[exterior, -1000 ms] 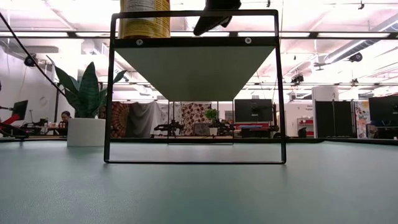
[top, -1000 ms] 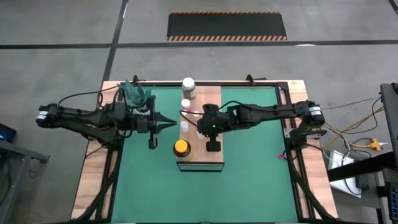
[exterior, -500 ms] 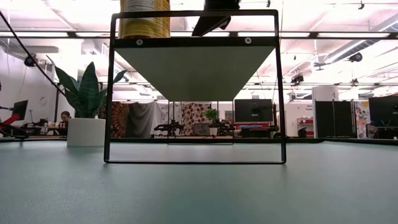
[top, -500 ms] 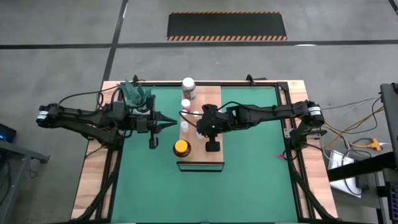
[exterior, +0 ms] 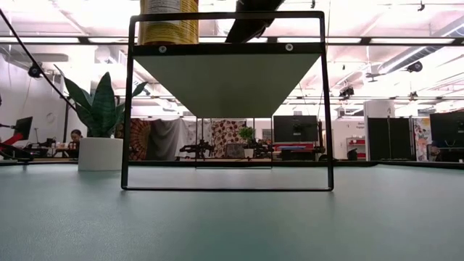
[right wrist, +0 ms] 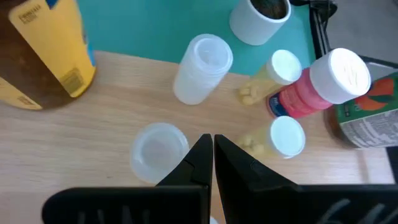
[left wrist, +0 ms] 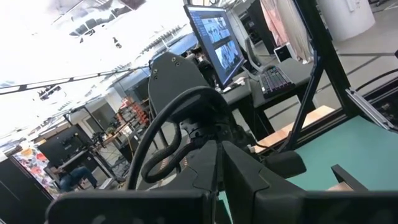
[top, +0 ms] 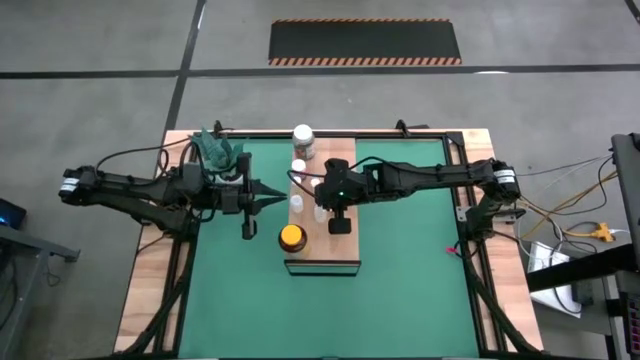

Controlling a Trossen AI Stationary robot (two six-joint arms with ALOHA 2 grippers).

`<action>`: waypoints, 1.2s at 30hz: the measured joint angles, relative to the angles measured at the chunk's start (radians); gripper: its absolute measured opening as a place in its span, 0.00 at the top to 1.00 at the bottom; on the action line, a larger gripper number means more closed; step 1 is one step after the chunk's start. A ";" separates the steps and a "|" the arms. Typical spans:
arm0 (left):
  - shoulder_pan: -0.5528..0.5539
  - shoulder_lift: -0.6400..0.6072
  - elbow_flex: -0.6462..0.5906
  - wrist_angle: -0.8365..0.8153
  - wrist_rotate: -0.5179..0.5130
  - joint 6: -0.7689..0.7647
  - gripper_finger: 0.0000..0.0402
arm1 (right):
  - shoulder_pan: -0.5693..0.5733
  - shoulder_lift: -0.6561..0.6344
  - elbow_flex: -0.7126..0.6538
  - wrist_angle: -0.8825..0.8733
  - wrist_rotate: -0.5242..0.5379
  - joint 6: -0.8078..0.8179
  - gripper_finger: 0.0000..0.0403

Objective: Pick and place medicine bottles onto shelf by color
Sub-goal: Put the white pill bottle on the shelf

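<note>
The shelf (top: 345,160) is a light-brown board on a black frame (exterior: 130,109), standing mid-table. On it are a yellow-lidded amber jar (top: 291,237) at the near end, a white-lidded jar (top: 303,134) at the far end, and between them several small bottles: two clear-capped (right wrist: 202,59), two white-capped with yellow pills (right wrist: 283,65), and one pink (right wrist: 298,99). My right gripper (right wrist: 211,140) hovers shut over the board among the small bottles, slanting down. My left gripper (top: 278,199) waits shut, level, just left of the shelf.
A white pot with a green plant (top: 215,148) stands at the far left corner of the green mat (top: 400,290). The mat lies bare under the raised shelf (exterior: 228,181) and to the near and right sides.
</note>
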 joint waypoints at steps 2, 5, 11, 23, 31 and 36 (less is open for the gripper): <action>0.000 0.000 0.000 0.002 0.000 0.000 0.98 | -0.002 0.000 0.000 0.000 0.001 -0.012 0.98; 0.000 0.000 0.000 0.008 0.000 0.000 0.98 | -0.001 -0.005 0.008 -0.005 -0.002 -0.010 0.98; 0.000 0.000 -0.002 0.012 0.000 0.000 0.98 | 0.006 -0.008 0.010 -0.011 -0.112 0.015 0.98; 0.000 0.000 -0.002 0.022 0.000 0.016 0.98 | 0.000 -0.007 -0.013 -0.005 -0.105 0.025 0.98; 0.000 0.000 -0.002 0.040 0.000 0.016 0.98 | -0.018 -0.007 -0.016 0.007 -0.105 -0.014 0.98; 0.000 0.000 -0.003 0.047 0.000 0.017 0.98 | -0.040 -0.007 -0.018 0.014 -0.102 -0.026 0.98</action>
